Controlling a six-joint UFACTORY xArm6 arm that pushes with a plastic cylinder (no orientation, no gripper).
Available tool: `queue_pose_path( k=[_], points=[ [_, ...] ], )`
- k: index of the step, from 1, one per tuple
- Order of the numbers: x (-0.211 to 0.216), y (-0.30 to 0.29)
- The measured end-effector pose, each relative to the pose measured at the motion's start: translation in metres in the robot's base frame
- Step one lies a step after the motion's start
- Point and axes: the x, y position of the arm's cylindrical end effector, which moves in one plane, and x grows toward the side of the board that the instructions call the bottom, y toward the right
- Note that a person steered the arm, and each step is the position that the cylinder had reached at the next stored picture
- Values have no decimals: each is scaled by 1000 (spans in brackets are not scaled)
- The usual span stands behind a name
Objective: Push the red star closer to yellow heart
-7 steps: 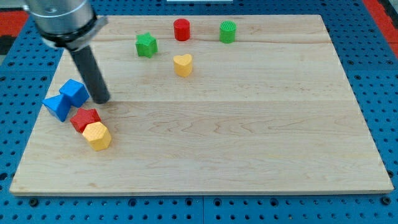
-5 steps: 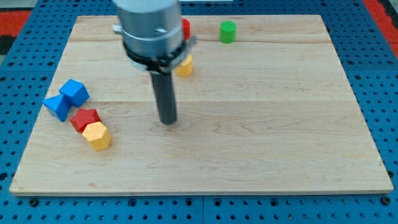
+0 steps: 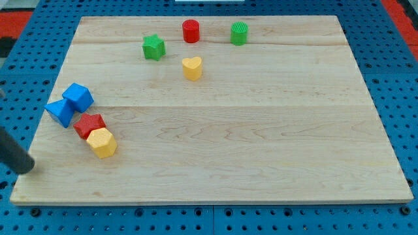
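Observation:
The red star (image 3: pixel 89 124) lies near the board's left edge, touching a yellow hexagonal block (image 3: pixel 102 142) below it and close to two blue blocks (image 3: pixel 78 96) (image 3: pixel 61 111) above and left of it. The yellow heart (image 3: pixel 191 67) sits far up and to the right, in the upper middle of the board. My tip (image 3: pixel 26 169) is at the view's left edge, below and to the left of the red star, well apart from it.
A green star (image 3: pixel 153 47), a red cylinder (image 3: pixel 191 31) and a green cylinder (image 3: pixel 240 33) stand along the board's top. The wooden board (image 3: pixel 261 130) rests on a blue pegboard.
My tip went from beside the blue blocks to the board's middle, then swung to the lower left corner. No block has moved.

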Motion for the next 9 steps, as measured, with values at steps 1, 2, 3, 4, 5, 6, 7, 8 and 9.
queue_pose_path(
  k=[1, 2, 3, 4, 5, 6, 7, 8, 9],
  points=[
    [-39, 44],
    [-55, 110],
    [-63, 160],
    [-88, 172],
    [-111, 175],
    [-128, 187],
    [-132, 233],
    [-149, 254],
    [-162, 253]
  ],
)
